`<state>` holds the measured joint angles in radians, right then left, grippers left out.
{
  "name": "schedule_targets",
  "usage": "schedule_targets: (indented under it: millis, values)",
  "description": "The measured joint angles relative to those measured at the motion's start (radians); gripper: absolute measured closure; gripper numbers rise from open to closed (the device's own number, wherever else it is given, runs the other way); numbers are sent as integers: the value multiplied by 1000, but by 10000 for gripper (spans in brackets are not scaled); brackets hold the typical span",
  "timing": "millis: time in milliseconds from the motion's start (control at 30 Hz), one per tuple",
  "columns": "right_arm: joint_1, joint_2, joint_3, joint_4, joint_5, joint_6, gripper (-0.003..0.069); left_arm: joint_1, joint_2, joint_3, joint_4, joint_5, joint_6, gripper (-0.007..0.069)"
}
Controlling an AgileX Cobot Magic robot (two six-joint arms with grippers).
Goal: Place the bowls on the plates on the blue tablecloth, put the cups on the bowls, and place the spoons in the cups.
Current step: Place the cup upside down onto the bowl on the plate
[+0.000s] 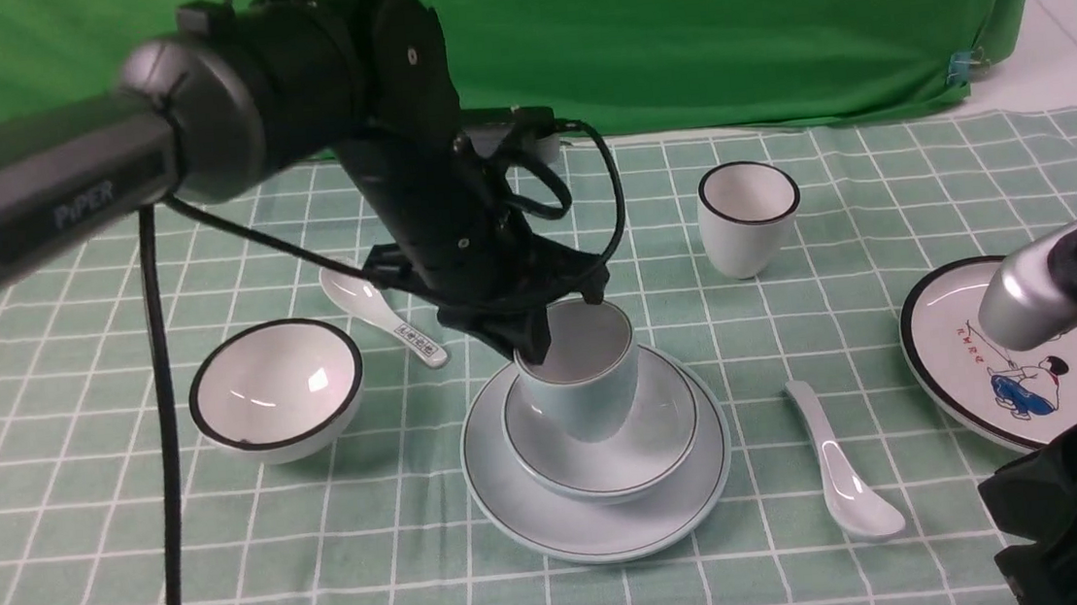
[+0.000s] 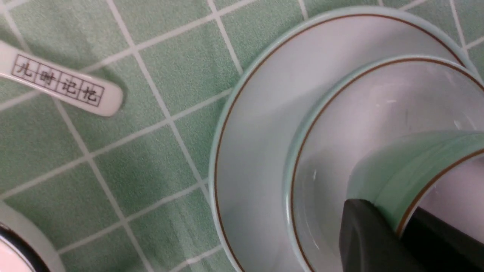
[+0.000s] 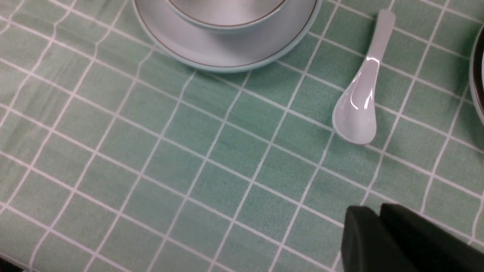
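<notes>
My left gripper (image 1: 533,347) is shut on the rim of the pale blue cup (image 1: 590,391), one finger inside and one outside. The cup leans slightly, its base down in the pale blue bowl (image 1: 658,438), which sits on the pale blue plate (image 1: 507,500) on the blue tablecloth (image 1: 327,555). The white bowl (image 1: 278,389) and the marked spoon (image 1: 384,316) lie to the left. The white cup (image 1: 748,216) stands behind, the plain spoon (image 1: 846,471) to the right. My right gripper (image 3: 372,217) hovers shut and empty over cloth near the cartoon plate (image 1: 954,373).
A bright green backdrop cloth (image 1: 671,37) hangs behind the table. My right arm (image 1: 1064,295) covers part of the cartoon plate. The left arm's cable (image 1: 162,423) hangs down over the cloth left of the white bowl.
</notes>
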<state>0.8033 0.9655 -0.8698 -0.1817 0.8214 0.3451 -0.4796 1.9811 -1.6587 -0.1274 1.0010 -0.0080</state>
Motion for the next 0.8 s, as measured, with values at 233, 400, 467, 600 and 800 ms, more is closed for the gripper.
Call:
schedule_targets:
  millis: [233,400,467,600,800]
  values:
    - [0,0,0,-1,0,0,569,0,11,2,-2,-54,-1,593]
    - [0,0,0,0,-1,0,569,0,48,2,-13,-22,-2,593]
    - [0,0,0,0,-1,0,569,0,50,2,-18,-23,-3,593]
    - [0,0,0,0,-1,0,569,0,50,2,-13,-26,-4,592]
    - [0,0,0,0,-1,0,569,0,50,2,0,-27,-4,551]
